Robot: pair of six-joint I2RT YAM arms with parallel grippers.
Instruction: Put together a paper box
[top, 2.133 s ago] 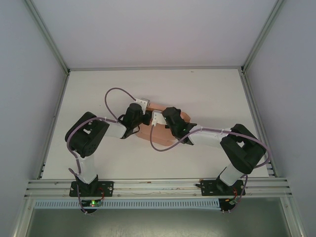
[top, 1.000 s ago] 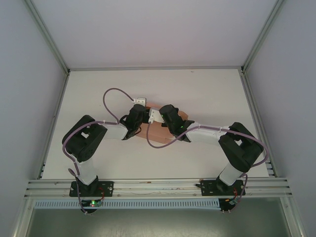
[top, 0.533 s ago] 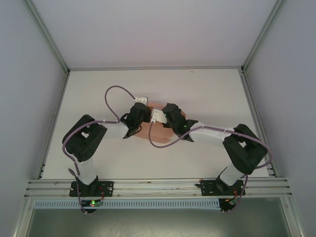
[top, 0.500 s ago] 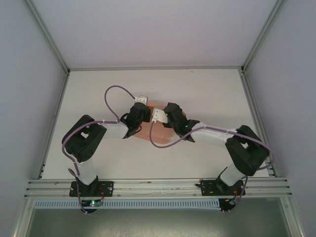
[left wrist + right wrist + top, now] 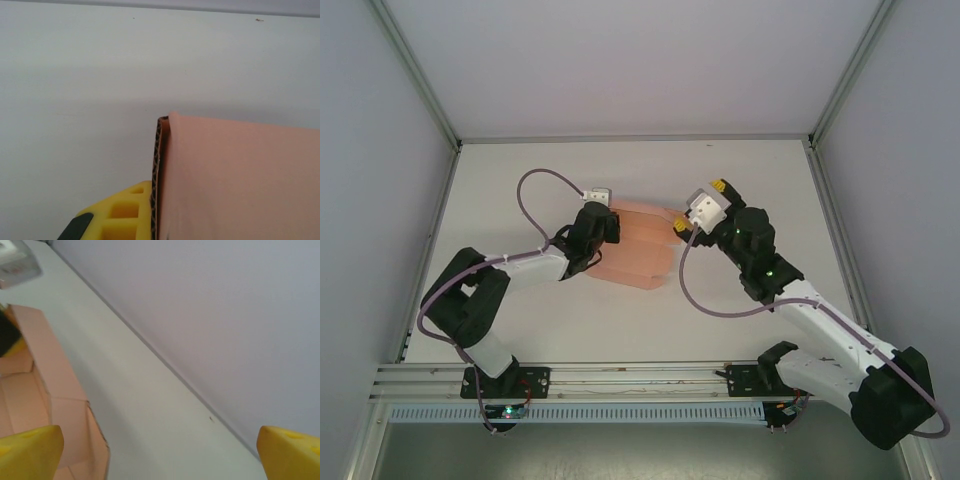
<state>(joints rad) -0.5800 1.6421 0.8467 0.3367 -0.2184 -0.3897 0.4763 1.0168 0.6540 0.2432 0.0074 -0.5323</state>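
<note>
Paper box [image 5: 638, 250] lying on the desk [image 5: 750, 170] between the two sets of jaws, held only from the left. Nearest, left jaws clenched on the box's left wall: corrugated card edge pressed against a yellow pad [image 5: 125, 215], pink panel running away to the right of it. Half open a second ago, tight now. Farther off, right jaws released and spread wide, yellow fingertips [image 5: 30, 445] at both lower corners of the wrist view, the box's end flap, bare desk and back wall between them. Drawn up and back to just off the box's right edge, where a moment ago pressed down over its middle beside the left wrist. Reads as a handover: right-side fold probably finished and let go, left grip now pinning the piece. One raised wall with an end flap visible below the right jaws; state of the other walls not clear.
</note>
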